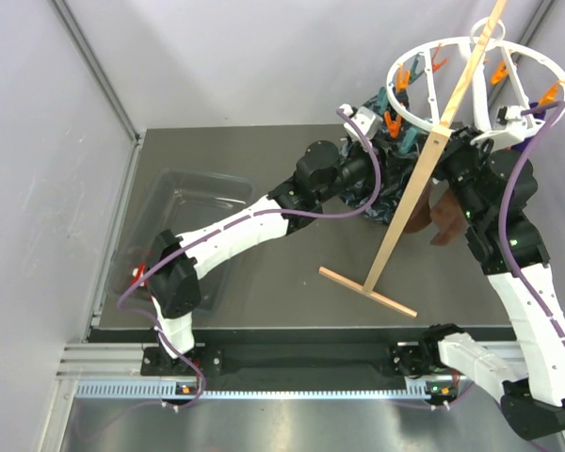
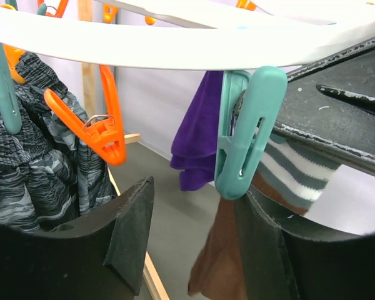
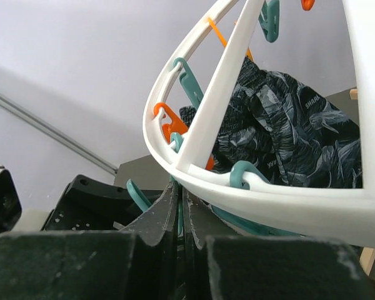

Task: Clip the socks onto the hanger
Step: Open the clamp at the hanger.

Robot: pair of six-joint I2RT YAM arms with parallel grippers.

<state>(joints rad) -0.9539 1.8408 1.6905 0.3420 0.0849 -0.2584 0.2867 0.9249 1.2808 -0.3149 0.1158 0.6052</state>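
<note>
The white ring hanger (image 1: 471, 89) hangs on its slanted wooden pole (image 1: 419, 193) at the back right. A brown sock (image 2: 222, 262) with a striped cuff hangs under a teal clip (image 2: 247, 131) on the ring; it also shows in the top view (image 1: 435, 218). My right gripper (image 3: 186, 197) is shut, and its black fingers (image 2: 337, 106) pinch the sock's cuff right beside that clip. My left gripper (image 2: 194, 250) is open and empty, one finger on each side below the clip, the right finger (image 2: 269, 250) close to the sock.
A purple sock (image 2: 200, 137) and a dark patterned cloth (image 2: 37, 162) hang from the ring. An empty orange clip (image 2: 103, 131) hangs to the left. A clear plastic bin (image 1: 184, 202) stands at the left with something red (image 1: 137, 275) at its near corner. The stand's wooden foot (image 1: 367, 290) lies mid-table.
</note>
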